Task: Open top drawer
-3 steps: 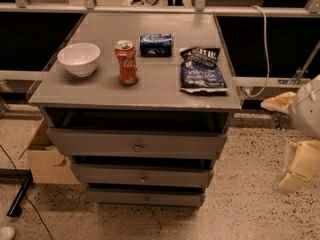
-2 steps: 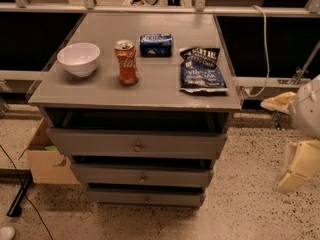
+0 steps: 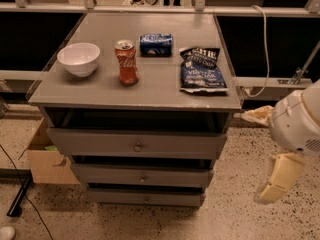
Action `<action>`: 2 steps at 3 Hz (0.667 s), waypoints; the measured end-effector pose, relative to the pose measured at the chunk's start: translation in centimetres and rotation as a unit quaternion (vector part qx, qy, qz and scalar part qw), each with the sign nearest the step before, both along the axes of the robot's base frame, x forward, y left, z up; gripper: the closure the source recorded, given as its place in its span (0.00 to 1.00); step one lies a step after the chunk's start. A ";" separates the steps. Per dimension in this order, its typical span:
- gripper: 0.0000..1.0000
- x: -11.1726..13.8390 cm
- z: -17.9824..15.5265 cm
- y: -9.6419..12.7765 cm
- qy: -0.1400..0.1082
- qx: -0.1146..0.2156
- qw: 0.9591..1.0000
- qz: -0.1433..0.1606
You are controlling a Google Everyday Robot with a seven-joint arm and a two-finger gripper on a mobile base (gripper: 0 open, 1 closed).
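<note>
The top drawer (image 3: 100, 143) is the widest grey front of the cabinet, just under the tabletop, with a small round metal knob (image 3: 137, 146) at its centre. A dark gap shows between its upper edge and the tabletop. My gripper (image 3: 274, 184) hangs at the right edge of the camera view, a cream piece below the white rounded arm (image 3: 297, 121). It is well to the right of the cabinet, roughly level with the lower drawers, and touches nothing.
Two narrower drawers (image 3: 142, 176) sit below. On the tabletop (image 3: 160, 91) stand a white bowl (image 3: 78, 58), a red soda can (image 3: 127, 62), a blue soda can on its side and a dark chip bag (image 3: 201, 70). A cardboard box (image 3: 47, 159) sits left on the speckled floor.
</note>
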State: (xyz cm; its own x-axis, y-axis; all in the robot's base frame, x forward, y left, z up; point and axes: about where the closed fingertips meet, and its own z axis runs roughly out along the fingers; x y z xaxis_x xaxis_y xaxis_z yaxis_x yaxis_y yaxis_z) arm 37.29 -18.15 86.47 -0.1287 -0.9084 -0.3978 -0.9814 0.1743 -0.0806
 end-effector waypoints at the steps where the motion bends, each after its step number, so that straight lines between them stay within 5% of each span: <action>1: 0.00 -0.2 -1.9 2.3 0.005 0.001 1.000 0.025; 2: 0.00 -0.4 -3.4 3.7 0.010 0.000 0.999 0.041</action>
State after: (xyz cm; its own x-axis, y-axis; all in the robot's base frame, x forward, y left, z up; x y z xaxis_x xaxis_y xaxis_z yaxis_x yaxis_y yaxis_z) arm 36.91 -14.45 83.09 -0.0623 -0.9159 -0.3966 -0.9937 0.0938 -0.0606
